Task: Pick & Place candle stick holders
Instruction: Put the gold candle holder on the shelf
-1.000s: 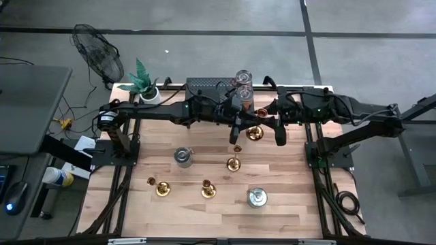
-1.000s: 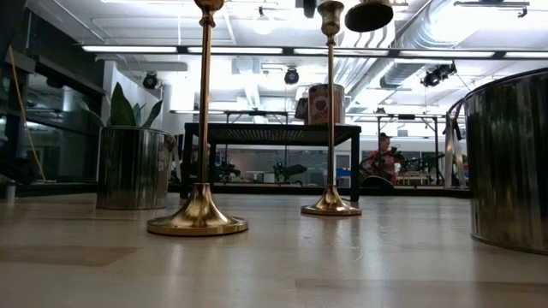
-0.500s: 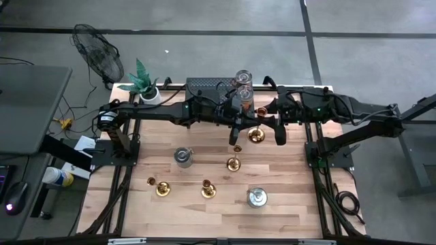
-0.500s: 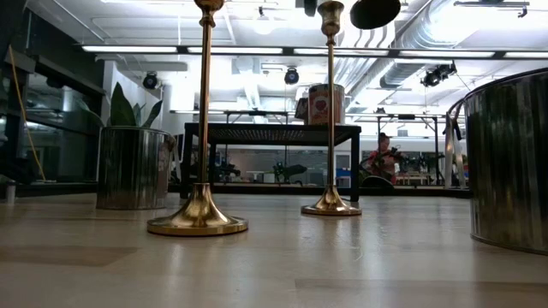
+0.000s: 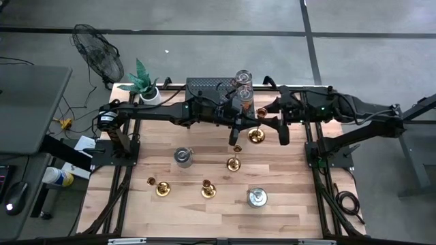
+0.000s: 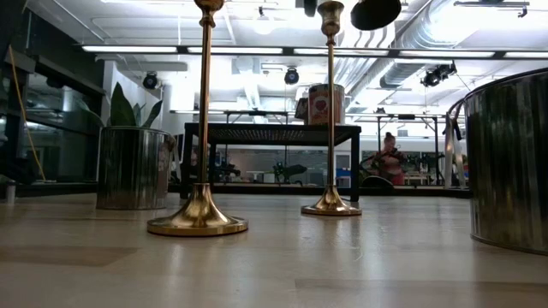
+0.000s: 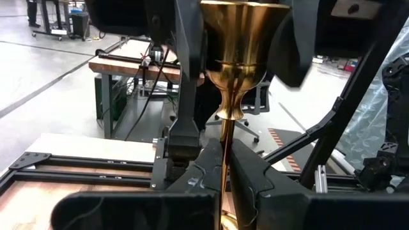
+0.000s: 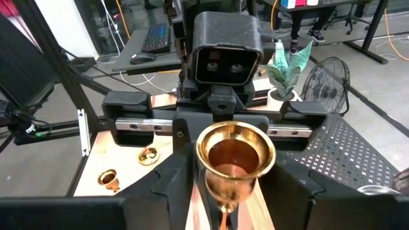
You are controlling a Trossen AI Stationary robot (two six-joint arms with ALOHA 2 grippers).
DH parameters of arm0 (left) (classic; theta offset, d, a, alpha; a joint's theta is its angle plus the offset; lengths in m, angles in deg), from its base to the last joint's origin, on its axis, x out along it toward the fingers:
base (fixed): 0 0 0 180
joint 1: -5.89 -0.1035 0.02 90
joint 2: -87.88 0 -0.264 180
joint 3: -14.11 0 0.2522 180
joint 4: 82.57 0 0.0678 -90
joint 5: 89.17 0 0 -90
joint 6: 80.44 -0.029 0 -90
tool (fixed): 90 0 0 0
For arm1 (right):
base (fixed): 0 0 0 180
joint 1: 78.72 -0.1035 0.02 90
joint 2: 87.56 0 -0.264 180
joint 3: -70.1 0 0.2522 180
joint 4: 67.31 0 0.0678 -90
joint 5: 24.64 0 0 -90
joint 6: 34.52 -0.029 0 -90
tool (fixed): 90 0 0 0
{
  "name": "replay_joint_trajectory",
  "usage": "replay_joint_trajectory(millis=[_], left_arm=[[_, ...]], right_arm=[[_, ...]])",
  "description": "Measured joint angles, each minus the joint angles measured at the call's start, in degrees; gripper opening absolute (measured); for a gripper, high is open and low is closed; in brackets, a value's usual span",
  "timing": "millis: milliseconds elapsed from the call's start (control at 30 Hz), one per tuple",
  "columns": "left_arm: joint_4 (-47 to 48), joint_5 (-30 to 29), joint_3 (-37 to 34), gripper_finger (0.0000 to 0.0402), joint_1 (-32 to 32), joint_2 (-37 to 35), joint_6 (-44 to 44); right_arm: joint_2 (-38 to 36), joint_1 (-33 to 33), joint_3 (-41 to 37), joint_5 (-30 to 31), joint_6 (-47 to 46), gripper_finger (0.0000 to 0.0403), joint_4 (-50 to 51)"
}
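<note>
High view: both arms meet over the back of the desk [image 5: 272,211]. Left end effector [image 5: 236,134] and right end effector [image 5: 283,134] sit either side of a tall holder [image 5: 255,135]. Three more holders [image 5: 233,163] stand apart on the front half, between two metal cups [image 5: 182,157]. No obvious drop spot visible, so progress can't be judged beyond this one being handled.

Low view: two tall holders [image 6: 198,210] upright on the desk, tops cut off by the frame edge; a dark end effector part shows near one top.

Left wrist view: left end effector clenched on the holder's stem [image 7: 223,150], cup [image 7: 241,32] above the fingers.

Right wrist view: holder's cup [image 8: 234,155] sits between the right fingers [image 8: 167,182], which look spread, not gripping. Reads as a handover, left now holding. Placing is still left, plus the others.
</note>
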State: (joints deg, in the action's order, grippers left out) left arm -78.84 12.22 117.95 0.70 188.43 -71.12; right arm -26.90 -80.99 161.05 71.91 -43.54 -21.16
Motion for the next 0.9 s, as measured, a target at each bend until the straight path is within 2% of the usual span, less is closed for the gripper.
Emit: replay_joint_trajectory(millis=[333,533,900], left_arm=[[2.8,-2.1,-0.1,0.0001,0.0,-0.4,-1.5],[7.4,-7.3,-0.2,0.0001,-0.7,-2.4,-4.4],[18.3,-11.0,-0.1,0.0001,-4.9,-10.0,-7.0]], right_arm=[[-3.5,0.0,0.0,-1.4,-3.9,0.0194,5.3],[-5.4,-0.1,0.0,-2.4,-6.0,0.0191,7.9],[-6.2,0.0,0.0,-2.9,-6.6,0.0184,9.4]])
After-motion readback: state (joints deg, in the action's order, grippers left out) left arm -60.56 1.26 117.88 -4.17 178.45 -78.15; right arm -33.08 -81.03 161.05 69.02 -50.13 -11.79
